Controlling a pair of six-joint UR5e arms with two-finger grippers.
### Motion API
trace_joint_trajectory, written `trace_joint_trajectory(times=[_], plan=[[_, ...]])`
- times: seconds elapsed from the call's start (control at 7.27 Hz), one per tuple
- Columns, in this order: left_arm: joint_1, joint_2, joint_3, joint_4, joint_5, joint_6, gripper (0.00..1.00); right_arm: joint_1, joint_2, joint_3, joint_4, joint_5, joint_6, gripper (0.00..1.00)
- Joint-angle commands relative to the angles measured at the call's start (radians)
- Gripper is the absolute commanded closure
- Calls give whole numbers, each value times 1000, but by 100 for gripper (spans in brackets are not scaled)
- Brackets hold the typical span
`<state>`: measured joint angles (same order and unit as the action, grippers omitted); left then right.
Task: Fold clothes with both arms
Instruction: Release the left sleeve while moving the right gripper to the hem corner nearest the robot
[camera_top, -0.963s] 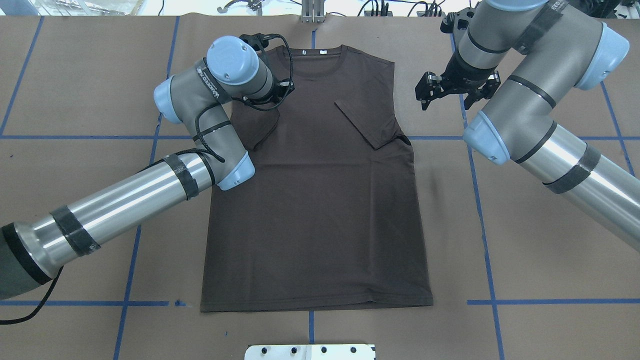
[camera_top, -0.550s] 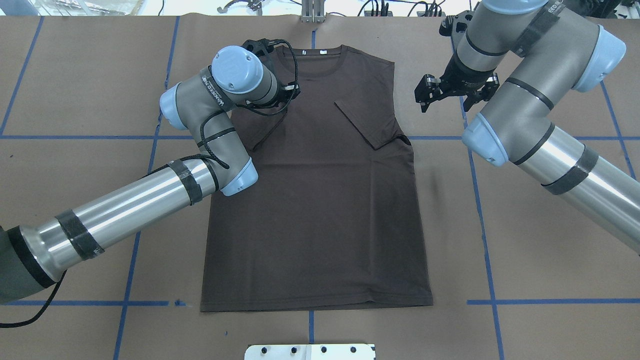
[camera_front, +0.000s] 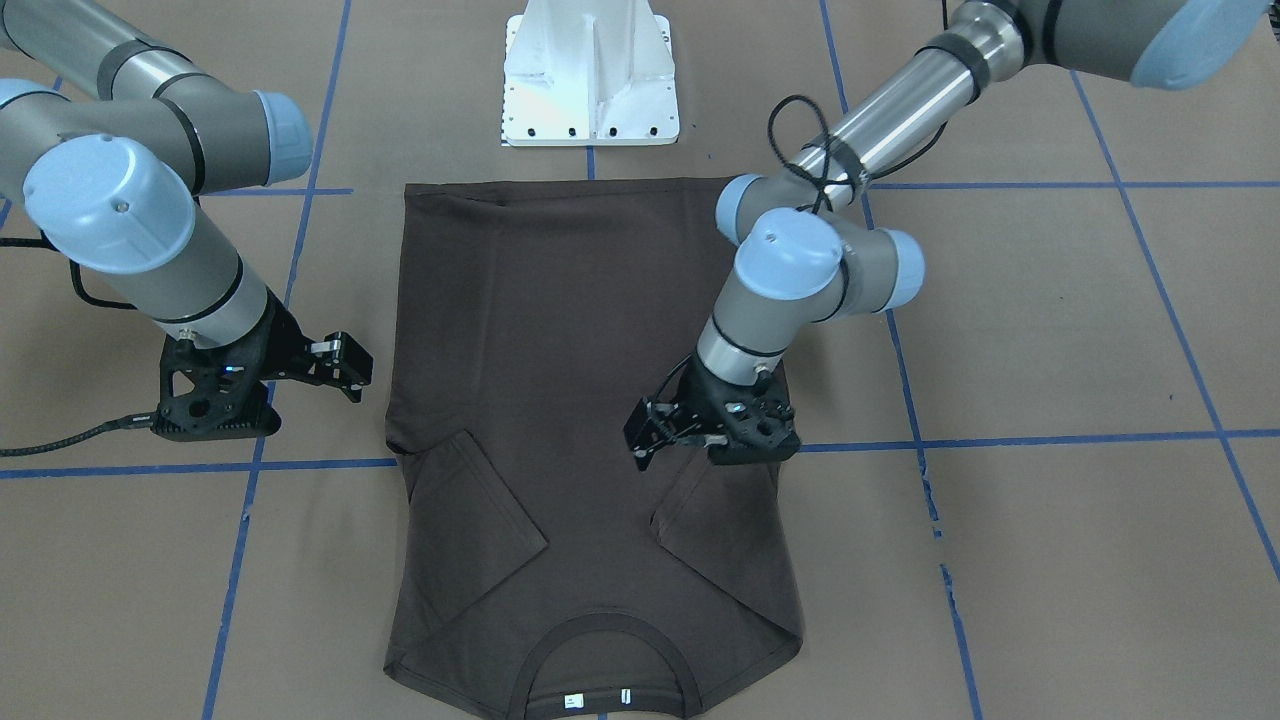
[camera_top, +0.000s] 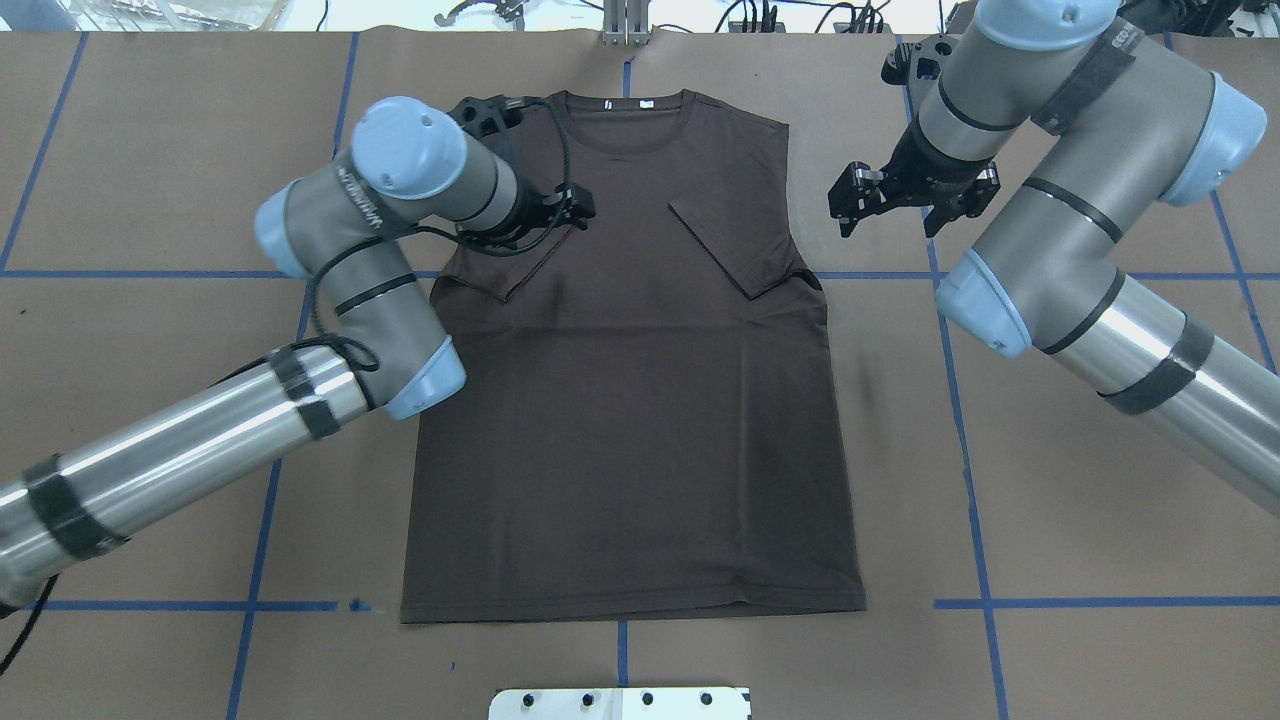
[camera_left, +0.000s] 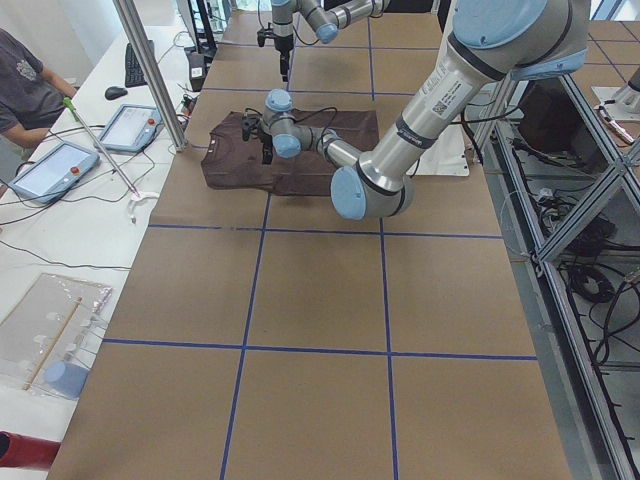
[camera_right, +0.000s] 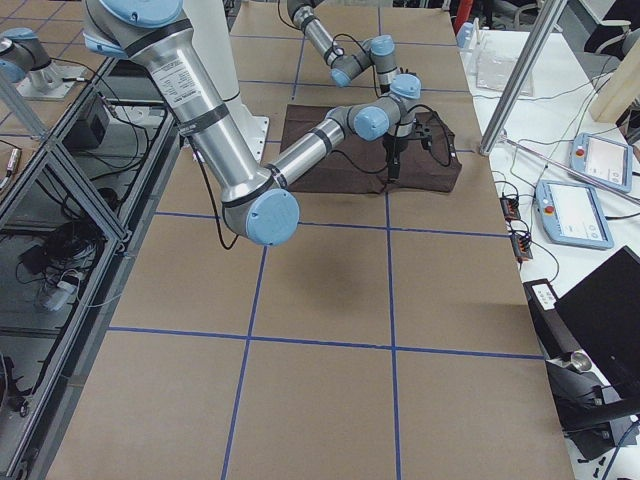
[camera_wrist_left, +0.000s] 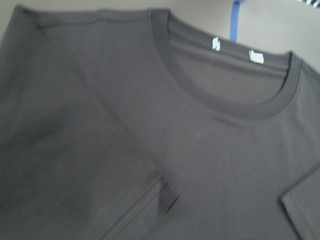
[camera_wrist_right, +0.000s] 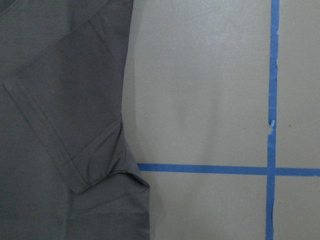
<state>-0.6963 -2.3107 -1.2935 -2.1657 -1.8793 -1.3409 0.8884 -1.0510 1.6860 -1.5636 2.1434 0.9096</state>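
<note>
The dark brown T-shirt (camera_top: 630, 420) lies flat on the brown table, collar with white tags (camera_top: 625, 103) at the far edge. Both sleeves are folded inward onto the chest. My left gripper (camera_front: 712, 450) hovers open over the folded left sleeve (camera_top: 500, 270), holding nothing. Its wrist view shows the collar (camera_wrist_left: 225, 100) and the sleeve edge. My right gripper (camera_top: 890, 205) is open and empty over bare table, just off the shirt's right side. Its wrist view shows the folded right sleeve (camera_wrist_right: 60, 125). The shirt also shows in the front view (camera_front: 560, 330).
The white bolted pedestal (camera_front: 590, 80) stands at the near table edge behind the shirt's hem. Blue tape lines (camera_top: 960, 420) grid the table. A metal pole (camera_left: 150, 70), tablets (camera_left: 50, 165) and a seated person are at the far side.
My left arm has swung its elbow out to the left and the left gripper has shifted slightly toward the robot over the sleeve. The right gripper has barely moved. The shirt's left sleeve has shifted inward and lies flatter.
</note>
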Motion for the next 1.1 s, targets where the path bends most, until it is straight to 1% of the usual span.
trace_joint_trajectory(times=[0.0, 0.14, 0.28, 0.41, 0.55, 0.69, 0.83, 0.96], plan=[[1, 164, -334, 267, -11, 124, 0, -80, -99, 110, 150, -34, 260, 0], [0, 259, -477, 295, -12, 176, 0, -153, -198, 236, 152, -98, 350, 0], [0, 328, -574, 299, -17, 184, 0, -246, -333, 377, 152, -153, 388, 0], [4, 332, -613, 346, -18, 184, 0, -363, -380, 435, 164, -201, 537, 0], [6, 323, -622, 372, -17, 184, 0, -535, -376, 442, 166, -385, 669, 0], [8, 323, -622, 372, -18, 184, 0, -618, -373, 436, 168, -467, 722, 0], [8, 323, -622, 372, -17, 183, 0, -640, -370, 425, 168, -468, 739, 0], [9, 323, -622, 371, -17, 183, 0, -652, -353, 373, 169, -464, 724, 0]])
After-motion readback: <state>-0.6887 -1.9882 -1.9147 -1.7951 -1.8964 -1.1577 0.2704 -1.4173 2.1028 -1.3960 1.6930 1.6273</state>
